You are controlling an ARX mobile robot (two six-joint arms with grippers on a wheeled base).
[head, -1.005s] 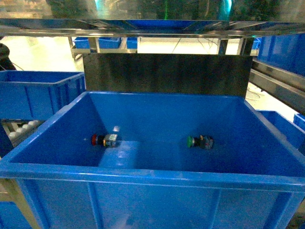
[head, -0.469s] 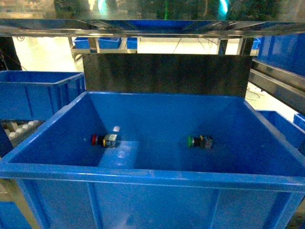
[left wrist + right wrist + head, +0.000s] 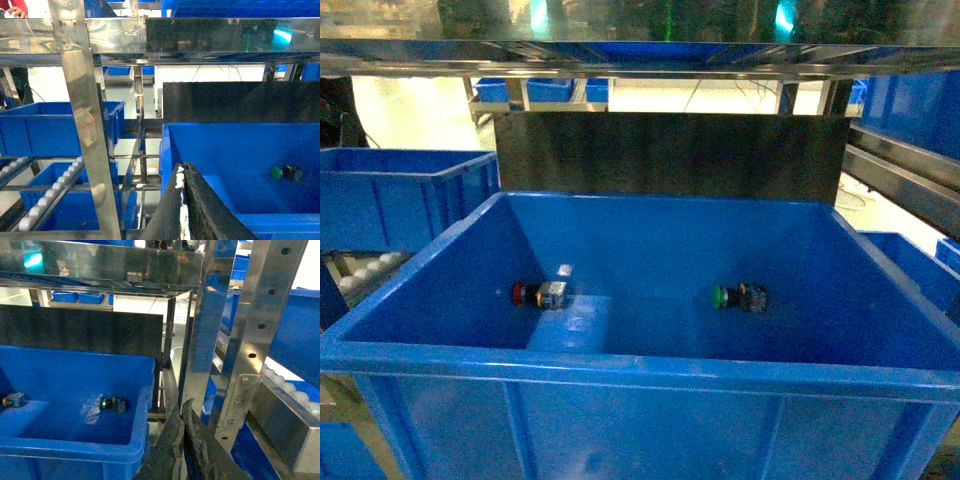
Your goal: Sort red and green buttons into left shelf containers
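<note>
One red button (image 3: 527, 293), one green button (image 3: 721, 296), several blue bins (image 3: 620, 375)

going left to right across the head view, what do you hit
side bin → big bin's left wall → red button → green button → big bin's right wall → shelf rail

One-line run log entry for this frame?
red button in bin, untouched | green button same bin | left tool shut, empty | right tool shut, empty
</note>
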